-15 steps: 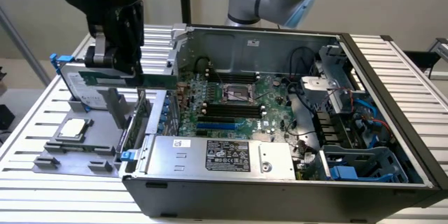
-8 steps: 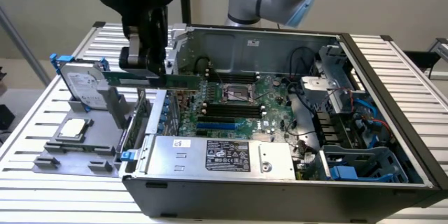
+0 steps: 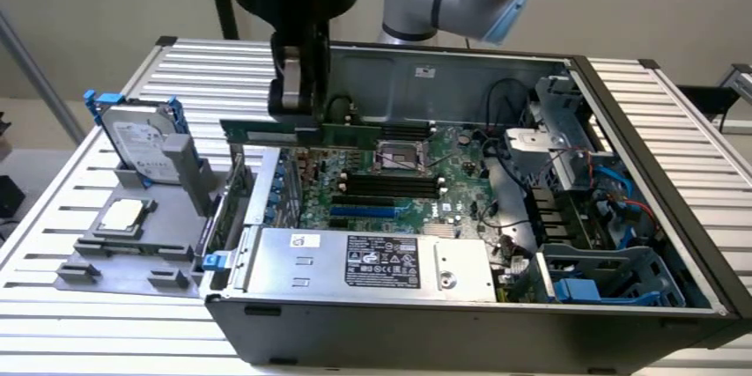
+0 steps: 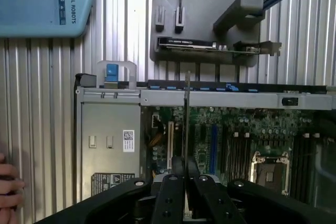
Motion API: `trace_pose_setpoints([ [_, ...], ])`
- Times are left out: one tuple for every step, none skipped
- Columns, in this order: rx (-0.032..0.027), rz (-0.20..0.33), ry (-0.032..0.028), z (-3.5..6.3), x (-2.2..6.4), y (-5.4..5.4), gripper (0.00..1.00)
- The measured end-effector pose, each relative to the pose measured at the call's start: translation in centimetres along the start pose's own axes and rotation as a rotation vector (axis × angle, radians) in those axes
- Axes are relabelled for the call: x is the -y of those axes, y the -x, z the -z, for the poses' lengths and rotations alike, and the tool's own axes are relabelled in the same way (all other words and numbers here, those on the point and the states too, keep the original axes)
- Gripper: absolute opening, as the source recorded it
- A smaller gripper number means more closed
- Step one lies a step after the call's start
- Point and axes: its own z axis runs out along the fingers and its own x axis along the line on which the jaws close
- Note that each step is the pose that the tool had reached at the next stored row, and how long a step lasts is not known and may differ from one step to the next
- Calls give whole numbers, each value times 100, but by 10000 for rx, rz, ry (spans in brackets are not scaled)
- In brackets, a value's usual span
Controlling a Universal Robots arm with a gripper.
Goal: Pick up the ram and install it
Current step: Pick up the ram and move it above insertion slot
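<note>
Pinching one ram (image 3: 341, 134) between its pressed-in fingers, the single black tool (image 3: 299, 112) holds the thin green stick level in the air, above the motherboard (image 3: 453, 187) toward the exterior view's left side of the one open case (image 3: 470, 323). In the wrist view the ram (image 4: 186, 114) shows edge-on as a narrow line. Inside the case lie one boxy silver power supply (image 3: 352, 261) with a black label and one square metal processor socket (image 3: 406, 156). The ribbed metal worktop (image 3: 94, 323) carries one grey moulded holder (image 3: 129, 261) – on it one upright hard drive (image 3: 136, 143) in a blue frame and one flat silver square chip (image 3: 123, 215). One hand (image 4: 8, 184) rests on the slats.
</note>
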Motion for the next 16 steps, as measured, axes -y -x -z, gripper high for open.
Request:
trace_pose_setpoints([
  [-2, 1, 1, -14, 45, 21, 14],
  [-3, 0, 0, -29, 91, 42, 14],
  [-5, 0, 0, -45, 136, 65, 14],
  [-6, 0, 0, -62, 182, 89, 14],
  [-8, 0, 0, -79, 227, 113, 14],
  [-8, 0, 0, -96, 271, 137, 14],
  [-11, 0, 0, -113, 315, 161, 14],
  [-13, 0, 1, -130, 358, 186, 14],
  [-13, 0, 0, -147, 401, 213, 14],
  [-14, 0, 0, -164, 441, 240, 14],
  [-14, 0, 0, -182, 480, 268, 14],
  [-15, 0, -1, -198, 518, 297, 14],
  [-16, 0, 0, -215, 554, 328, 14],
  [-17, 0, 0, -231, 587, 359, 14],
  [-17, 1, 0, -247, 618, 392, 14],
  [-17, 1, 0, -262, 646, 427, 14],
])
